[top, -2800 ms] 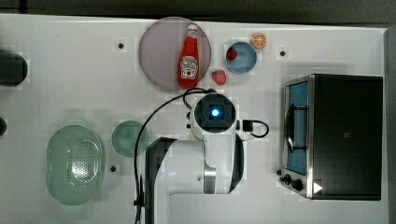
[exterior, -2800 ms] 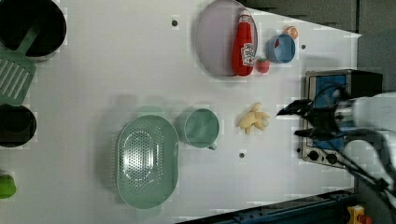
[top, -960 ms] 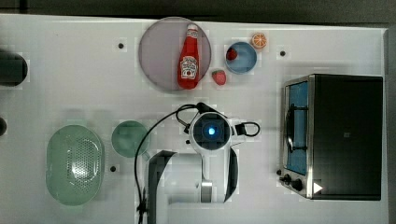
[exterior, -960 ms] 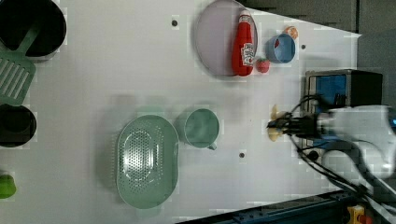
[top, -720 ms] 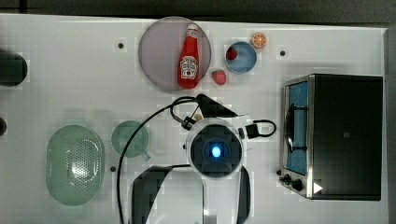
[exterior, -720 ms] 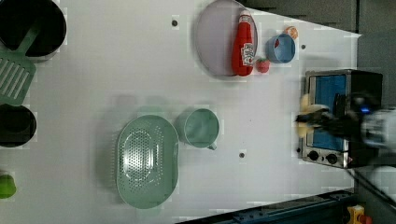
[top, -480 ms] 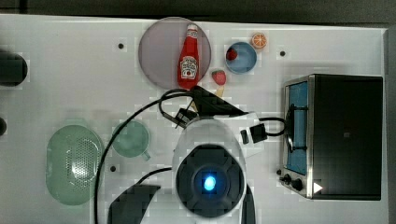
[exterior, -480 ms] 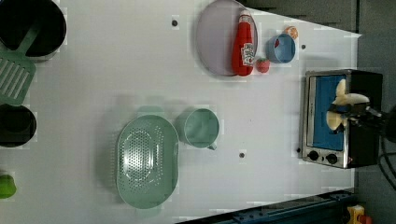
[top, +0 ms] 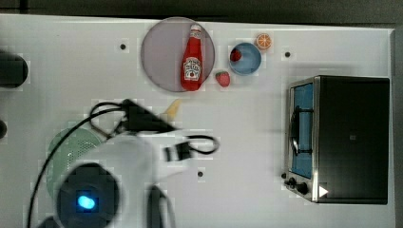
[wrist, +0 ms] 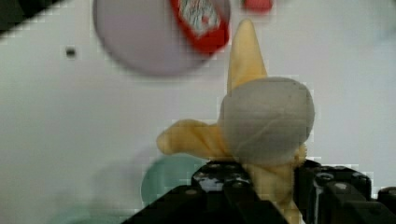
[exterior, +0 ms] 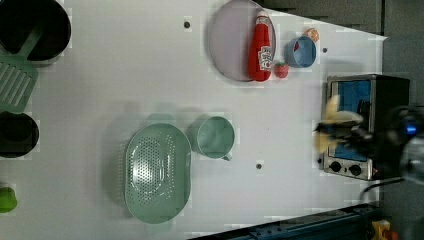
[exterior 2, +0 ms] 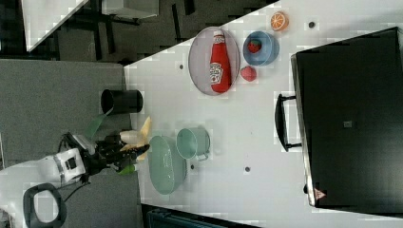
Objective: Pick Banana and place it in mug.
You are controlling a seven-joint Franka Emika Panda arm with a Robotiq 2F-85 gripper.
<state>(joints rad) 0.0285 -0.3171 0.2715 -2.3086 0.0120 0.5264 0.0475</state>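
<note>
One banana (wrist: 247,116), peeled with its skin flaps splayed, is clamped low down in the jaws, which stand closed partway around it, high above the desk (top: 256,137). One mug (exterior: 215,137) stands beside the strainer (exterior: 157,172), well apart from the held fruit in the left view. I judge the splayed flaps could catch the mug's rim and leave the banana perched across it, or tip the light mug; the strainer just beside could take a badly aimed drop. Around them: one ketchup bottle (top: 192,58) on one plate (top: 159,52), two strawberries, one orange slice (top: 263,41), one blue bowl (top: 252,64), one toaster oven (top: 349,137).
</note>
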